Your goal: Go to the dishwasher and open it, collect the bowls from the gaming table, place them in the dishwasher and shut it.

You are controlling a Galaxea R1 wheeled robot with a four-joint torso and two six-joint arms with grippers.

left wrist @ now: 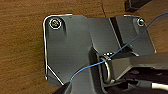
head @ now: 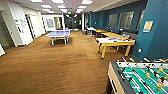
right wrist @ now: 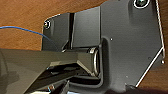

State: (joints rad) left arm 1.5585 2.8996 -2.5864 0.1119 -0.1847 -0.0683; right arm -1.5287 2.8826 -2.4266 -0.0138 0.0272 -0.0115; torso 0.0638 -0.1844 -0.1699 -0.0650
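Bowls [head: 121,39] showed only as small orange and dark blurs on the gaming table [head: 115,42], whose white top and yellow legs stood to our right across the brown carpet [head: 50,67], near the blue wall [head: 155,37]; we could not make out single bowls or tell how many lay there. Our head view also gave us a blue table-tennis table [head: 58,33] farther off down the room toward the left, more yellow tables [head: 106,33] behind the gaming table along the blue wall, and the green field and rods of a foosball table [head: 142,77] close at our lower right. Our wrist views gave none of that: each looked down on our own dark plate and jointed bar above the brown carpet, with a thin blue cable [left wrist: 100,63] crossing the plate on the left wrist and another blue cable [right wrist: 25,31] on the right. Of either pincer we could not tell whether it was spread or closed, or whether it held anything.
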